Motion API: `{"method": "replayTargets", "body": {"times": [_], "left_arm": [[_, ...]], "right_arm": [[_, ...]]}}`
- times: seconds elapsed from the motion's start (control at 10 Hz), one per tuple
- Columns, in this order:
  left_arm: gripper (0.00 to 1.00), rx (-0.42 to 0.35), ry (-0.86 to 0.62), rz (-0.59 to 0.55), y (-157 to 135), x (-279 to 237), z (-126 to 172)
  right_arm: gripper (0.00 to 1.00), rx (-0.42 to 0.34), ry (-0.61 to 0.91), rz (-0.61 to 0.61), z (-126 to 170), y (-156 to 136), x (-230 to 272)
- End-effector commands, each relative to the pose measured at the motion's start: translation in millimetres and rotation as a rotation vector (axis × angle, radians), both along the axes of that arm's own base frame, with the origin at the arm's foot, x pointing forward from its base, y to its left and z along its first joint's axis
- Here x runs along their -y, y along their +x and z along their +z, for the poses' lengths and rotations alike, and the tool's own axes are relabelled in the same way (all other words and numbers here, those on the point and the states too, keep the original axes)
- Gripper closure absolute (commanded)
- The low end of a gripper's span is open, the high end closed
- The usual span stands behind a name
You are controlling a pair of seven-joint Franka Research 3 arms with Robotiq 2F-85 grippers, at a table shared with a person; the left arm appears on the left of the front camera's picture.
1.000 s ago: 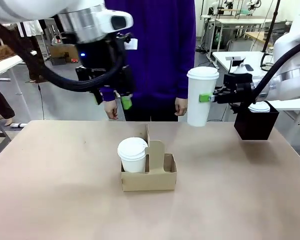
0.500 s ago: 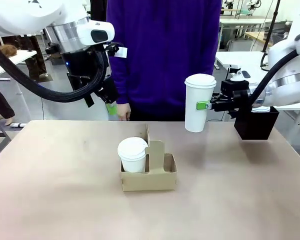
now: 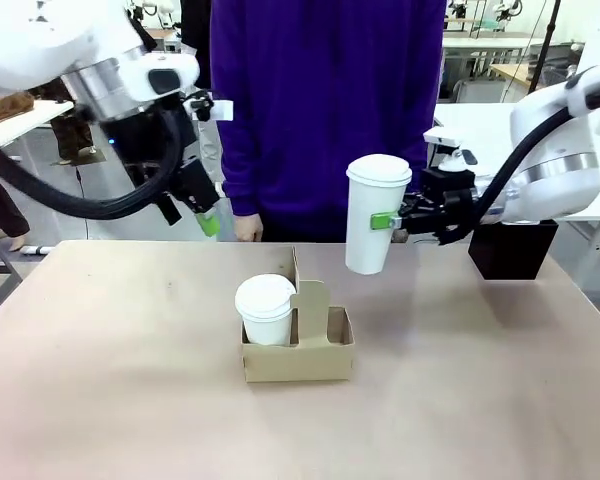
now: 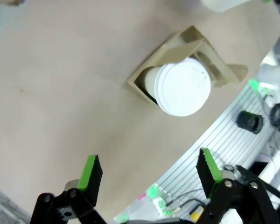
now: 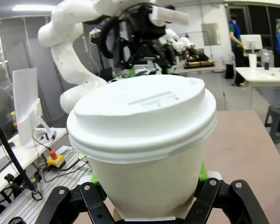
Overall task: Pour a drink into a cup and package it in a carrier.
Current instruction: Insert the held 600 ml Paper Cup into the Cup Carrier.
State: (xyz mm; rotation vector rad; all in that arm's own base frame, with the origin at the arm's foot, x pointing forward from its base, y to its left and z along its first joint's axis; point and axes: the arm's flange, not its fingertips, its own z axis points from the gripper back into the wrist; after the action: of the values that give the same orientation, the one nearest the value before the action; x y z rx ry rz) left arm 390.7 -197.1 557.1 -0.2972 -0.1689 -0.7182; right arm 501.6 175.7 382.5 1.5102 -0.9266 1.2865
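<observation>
Right gripper point(image 3: 392, 221) carrying a lidded cup point(image 3: 373, 213) in the air, right of centre in my front view.

I have its green pads clamped on the cup's side, held upright above the table point(image 3: 130, 380), up and to the right of the carrier point(image 3: 298, 345). The carrier sits mid-frame with a second lidded cup point(image 3: 265, 309) in its left slot. My left gripper point(image 4: 149, 175) hangs at upper left, jaws wide apart and empty. A person in a purple top point(image 3: 325, 100) stands behind the table.
</observation>
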Motion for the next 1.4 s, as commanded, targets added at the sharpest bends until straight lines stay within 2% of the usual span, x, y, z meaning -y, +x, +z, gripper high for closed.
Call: {"method": "replayTargets", "body": {"times": [0.0, 0.1, 0.2, 0.4, 0.6, 0.9, 1.3], "left_arm": [[0.00, -0.032, -0.128, -0.079, -12, -31, -14], [0.00, -0.011, -0.147, -0.103, -15, -38, -20], [0.00, 0.025, -0.221, -0.210, -19, -46, -27], [0.00, 0.113, -0.278, -0.266, -22, -60, -43], [0.00, 0.103, -0.307, -0.274, -23, -73, -57], [0.00, 0.113, -0.345, -0.335, -18, -84, -80], [0.00, 0.092, -0.317, -0.383, -17, -85, -102]], "right_arm": [[0.20, 0.002, 0.063, 0.040, -13, -13, -22], [0.20, -0.013, 0.066, 0.060, -24, -19, -30], [0.20, -0.022, 0.068, 0.082, -34, -24, -34], [0.20, -0.035, 0.062, 0.110, -52, -30, -41], [0.20, -0.059, 0.080, 0.121, -66, -32, -47], [0.20, -0.053, 0.072, 0.126, -80, -38, -58], [0.20, -0.046, 0.021, 0.168, -104, -39, -62]]}}
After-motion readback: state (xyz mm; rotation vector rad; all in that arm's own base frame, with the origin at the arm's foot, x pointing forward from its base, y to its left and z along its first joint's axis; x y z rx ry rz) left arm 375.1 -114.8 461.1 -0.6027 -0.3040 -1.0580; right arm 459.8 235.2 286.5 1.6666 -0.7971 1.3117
